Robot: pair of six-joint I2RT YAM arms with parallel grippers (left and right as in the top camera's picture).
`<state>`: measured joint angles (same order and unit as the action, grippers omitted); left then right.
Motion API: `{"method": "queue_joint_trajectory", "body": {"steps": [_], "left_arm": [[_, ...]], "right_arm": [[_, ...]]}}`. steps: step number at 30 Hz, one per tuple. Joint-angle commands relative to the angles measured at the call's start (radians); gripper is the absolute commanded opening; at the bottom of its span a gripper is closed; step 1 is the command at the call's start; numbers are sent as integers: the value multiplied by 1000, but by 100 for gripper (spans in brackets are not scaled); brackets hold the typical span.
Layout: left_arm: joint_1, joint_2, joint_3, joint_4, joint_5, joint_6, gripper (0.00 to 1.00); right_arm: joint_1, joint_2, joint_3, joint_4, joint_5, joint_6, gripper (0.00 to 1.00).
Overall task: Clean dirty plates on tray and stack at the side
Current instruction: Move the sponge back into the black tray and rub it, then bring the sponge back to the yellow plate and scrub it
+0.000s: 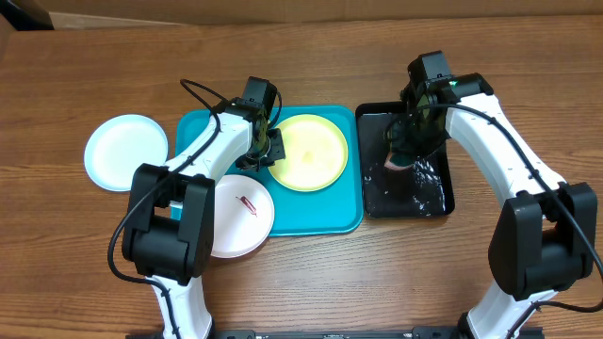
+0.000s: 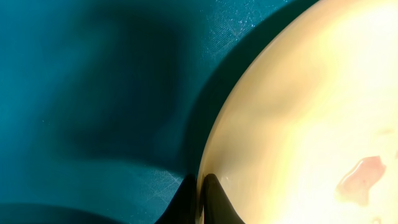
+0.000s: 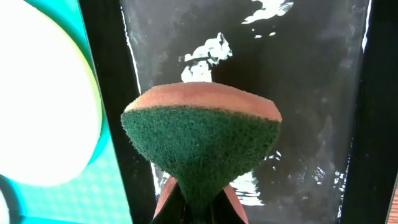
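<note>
Overhead is bright and even, sharp all over, with only soft shadows by the arms on the bench [image 1: 57, 235]. The left wrist view is a mushy close-up: a big dark shadow lies over the tray [image 2: 74, 74], and the yellow plate [image 2: 298, 112] glows washed-out. Right wrist: sponge [image 3: 202, 143] fairly crisp, plate blown to pure white, white glare patches on the glossy black tray [image 3: 311, 93].

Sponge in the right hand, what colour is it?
The sponge has a dark green scouring face on a pinkish-tan body; the right wrist view shows it best.

Yellow-green plate [image 1: 311, 151] on turquoise tray [image 1: 320, 212]
</note>
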<state>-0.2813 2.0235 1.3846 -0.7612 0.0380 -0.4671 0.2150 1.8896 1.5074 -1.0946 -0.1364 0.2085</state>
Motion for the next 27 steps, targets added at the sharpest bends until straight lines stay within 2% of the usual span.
{"method": "queue_joint_trajectory", "body": {"steps": [1,4,8,14,19,27], "left_arm": [[-7,7,-16,-3,-11,18,4],[-7,7,-16,-3,-11,18,4],[-7,7,-16,-3,-11,18,4],[-7,8,-16,-3,-11,18,4],[-7,7,-16,-2,-11,18,4],[-7,8,-16,2,-3,18,4]], "right_arm": [[-8,-10,-7,20,-21,0,4],[-8,-10,-88,93,45,1,4],[-9,-9,-128,127,14,0,4],[-26,-10,-1,82,-283,0,4],[-10,-8,23,163,-527,0,4],[141,49,-23,404,-532,34,4]]}}
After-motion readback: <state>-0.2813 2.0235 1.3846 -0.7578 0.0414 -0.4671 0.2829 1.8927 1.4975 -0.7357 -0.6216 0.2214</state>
